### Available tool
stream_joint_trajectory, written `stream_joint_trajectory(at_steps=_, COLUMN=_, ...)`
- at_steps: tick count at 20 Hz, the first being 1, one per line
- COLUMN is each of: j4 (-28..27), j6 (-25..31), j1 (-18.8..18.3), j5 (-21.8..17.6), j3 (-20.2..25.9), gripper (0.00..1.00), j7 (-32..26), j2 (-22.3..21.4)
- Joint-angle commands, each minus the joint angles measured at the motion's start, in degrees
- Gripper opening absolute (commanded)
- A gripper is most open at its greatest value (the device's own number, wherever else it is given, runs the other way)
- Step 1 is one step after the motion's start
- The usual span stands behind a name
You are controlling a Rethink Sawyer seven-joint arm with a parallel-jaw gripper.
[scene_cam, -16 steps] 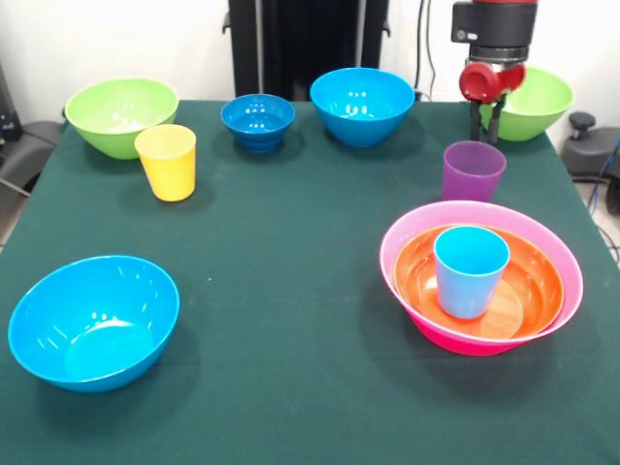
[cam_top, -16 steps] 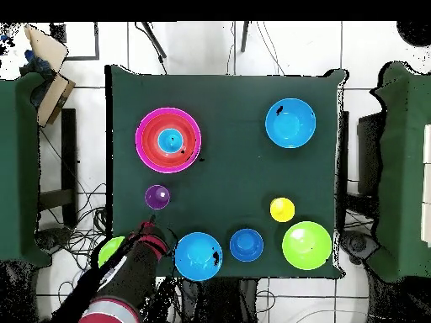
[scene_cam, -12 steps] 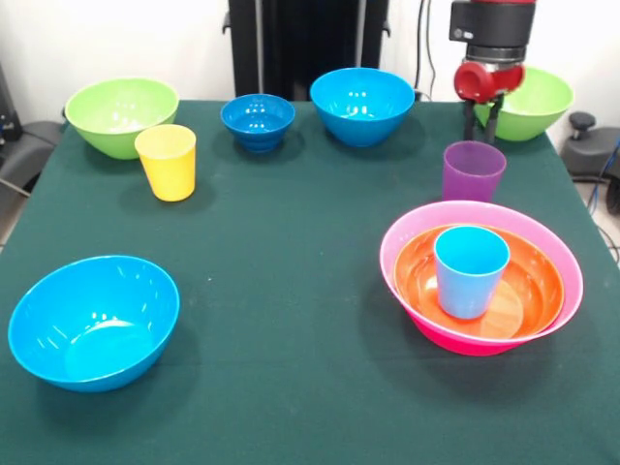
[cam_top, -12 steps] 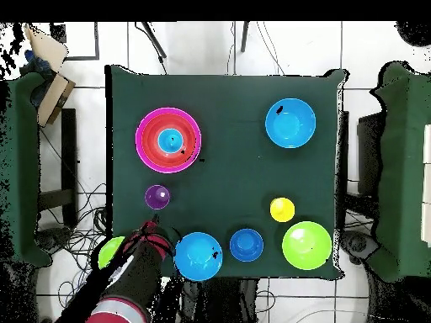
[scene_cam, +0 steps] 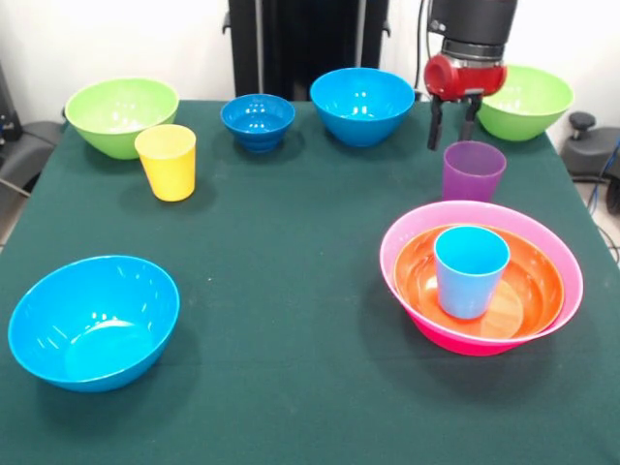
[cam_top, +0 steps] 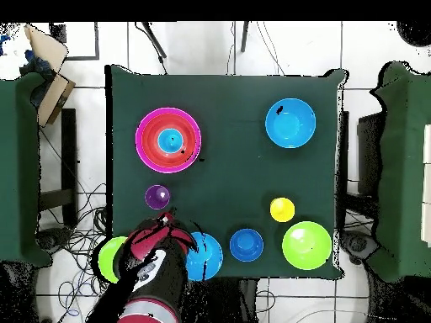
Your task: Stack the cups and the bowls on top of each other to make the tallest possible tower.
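Note:
The tower stands at the front right: a large pink bowl (scene_cam: 395, 244) (cam_top: 144, 126) holding an orange bowl (scene_cam: 531, 281) (cam_top: 187, 151), with a light blue cup (scene_cam: 471, 271) (cam_top: 171, 140) upright inside. Just behind it is the purple cup (scene_cam: 473, 170) (cam_top: 156, 197). My gripper (scene_cam: 452, 128) (cam_top: 166, 220) hangs open and empty, a little behind and left of the purple cup, between a bright blue bowl (scene_cam: 362, 105) and a lime green bowl (scene_cam: 525, 102) (cam_top: 108, 257). The yellow cup (scene_cam: 166, 162) (cam_top: 282, 209) stands at the left.
A second lime green bowl (scene_cam: 121, 116) (cam_top: 306, 245) and the small dark-blue footed bowl (scene_cam: 258, 121) (cam_top: 247, 244) sit along the back. Another bright blue bowl (scene_cam: 94, 322) (cam_top: 290, 123) rests at the front left. In the overhead view the arm covers part of the back blue bowl (cam_top: 209, 257).
The gripper has swung left in the front view, from in front of the right green bowl to the gap beside the back blue bowl. No cup or bowl has moved.

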Motion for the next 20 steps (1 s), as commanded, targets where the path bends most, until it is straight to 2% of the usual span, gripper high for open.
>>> stream_joint_trajectory(at_steps=1, j4=2.8, j6=6.8, j1=-2.8, j5=1.0, j3=7.9, gripper=1.00, j7=5.3, j2=-1.4)
stream_joint_trajectory(at_steps=4, j4=4.6, j6=8.3, j1=-5.6, j5=-0.1, j3=10.4, gripper=1.00, j7=3.7, j2=-3.5)
stream_joint_trajectory(at_steps=9, j4=9.3, j6=11.8, j1=-12.8, j5=-0.8, j3=18.3, gripper=1.00, j7=0.6, j2=-7.6)
stream_joint_trajectory(at_steps=11, j4=10.2, j6=13.2, j1=-14.6, j5=-0.6, j3=20.9, gripper=1.00, j7=-0.2, j2=-8.0)
stream_joint_trajectory(at_steps=15, j4=11.7, j6=16.9, j1=-16.8, j5=0.2, j3=23.7, gripper=1.00, j7=-1.6, j2=-10.6)
stream_joint_trajectory(at_steps=20, j4=14.1, j6=18.8, j1=-19.3, j5=0.1, j3=27.0, gripper=1.00, j7=-1.7, j2=-12.6)
